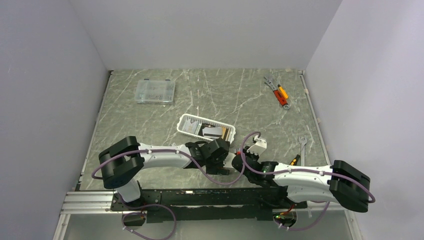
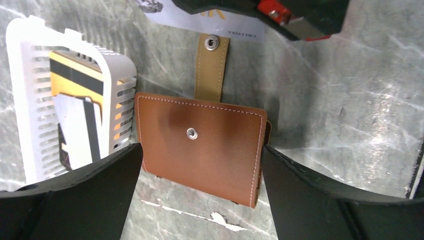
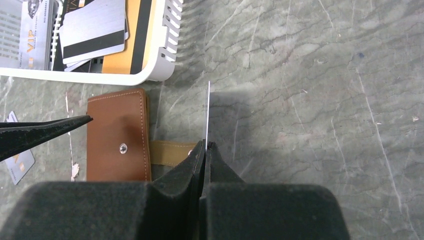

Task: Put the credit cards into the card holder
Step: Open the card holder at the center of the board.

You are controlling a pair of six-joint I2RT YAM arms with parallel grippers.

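While my left tool [image 2: 200, 150] hangs wide open astride the closed card holder [image 3: 117, 135], which lies flat on the bench [image 3: 310, 100], my right tool [image 3: 205, 145] is clenched on one card [image 3: 208, 112], edge-up just beside the holder. Other credit cards [image 3: 92, 30] lie in the white basket [image 2: 122, 85], which crowds one edge of the holder.

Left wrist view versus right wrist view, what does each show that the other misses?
Left wrist only: both fingers of the left gripper, jaws open, straddling the card holder, and the snap on its tab. Right wrist only: a loose card on the table. Both: the right gripper and its card, card holder, white basket with cards.
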